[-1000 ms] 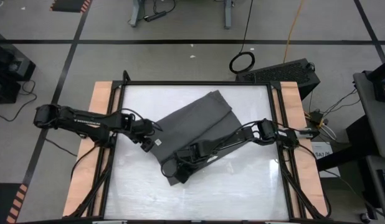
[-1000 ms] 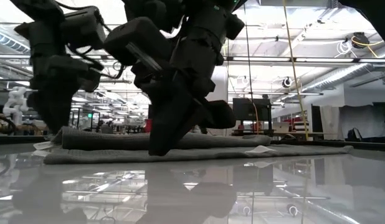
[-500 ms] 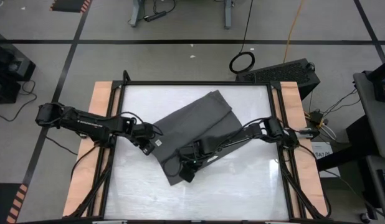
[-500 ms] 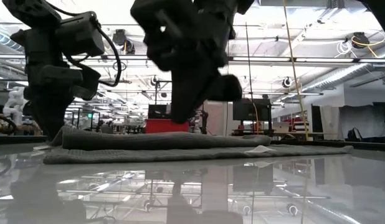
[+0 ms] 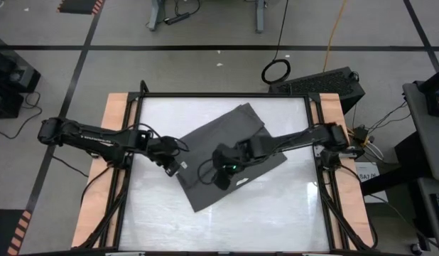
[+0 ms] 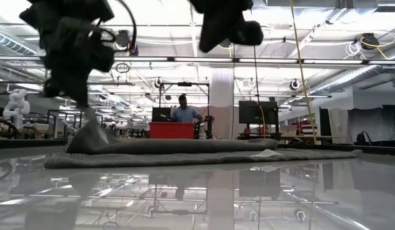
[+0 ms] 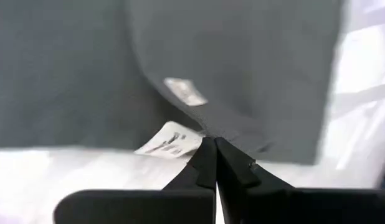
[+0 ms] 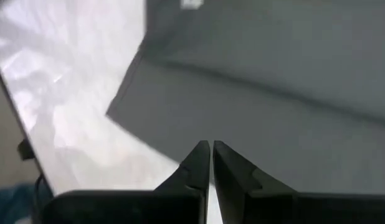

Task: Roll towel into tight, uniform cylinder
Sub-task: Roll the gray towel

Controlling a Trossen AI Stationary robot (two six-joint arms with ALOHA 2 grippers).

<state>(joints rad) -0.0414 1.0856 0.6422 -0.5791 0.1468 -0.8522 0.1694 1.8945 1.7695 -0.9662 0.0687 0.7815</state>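
Hidden parts: from above, the left claw point(image 5: 170, 165) covers the towel edge it grips, and the right arm covers the middle of the towel point(image 5: 209, 192). In the low view both arms are cut off at the top, and the right claw tips cannot be made out there.
Left claw: pinched shut on the towel's edge beside the white tag point(image 7: 169, 140); in the low view point(image 6: 82, 105) the cloth rises in a small peak point(image 6: 89, 137) up to it.
Right claw: fingers closed together, holding nothing point(image 8: 210, 155), hanging above the towel's middle point(image 5: 223, 178), well clear of the surface in the low view.
Towel: lies folded and mostly flat, diagonal on the glossy white surface point(image 5: 276, 213), under the right claw and reaching from the left claw outward; a second white tag point(image 6: 266, 153) shows about midway along its front edge.
Around: wooden side rails point(image 5: 113, 121), a black box point(image 5: 326, 82) and cable loop point(image 5: 276, 71) on the floor beyond the surface.
Background: a person point(image 6: 183, 112) behind a red cabinet point(image 6: 172, 130), far off.
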